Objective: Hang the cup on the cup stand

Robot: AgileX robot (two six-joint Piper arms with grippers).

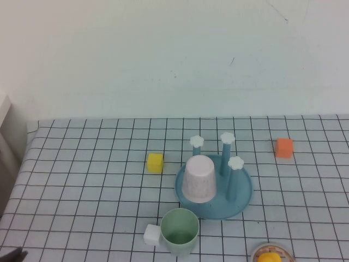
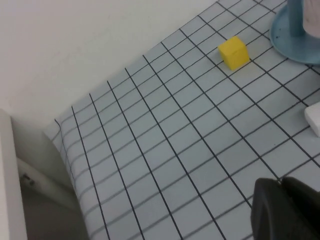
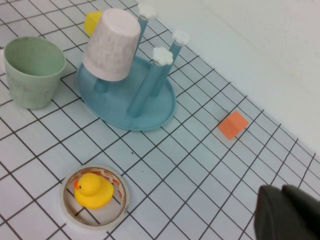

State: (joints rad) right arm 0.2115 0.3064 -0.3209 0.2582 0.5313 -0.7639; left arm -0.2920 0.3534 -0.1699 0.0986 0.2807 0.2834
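Gridded white cloth (image 1: 82, 185) covers the table, and both arms sit pulled back at its near edge: the left gripper (image 2: 287, 210) closed and empty, the right gripper (image 3: 287, 212) likewise closed on nothing. Well ahead of both, between them, the cup (image 1: 179, 231) stands upright, mouth up, just before the cup stand (image 1: 240, 199), whose peg carries an inverted pink cup (image 1: 199, 178).

raised front view, two low wrist views
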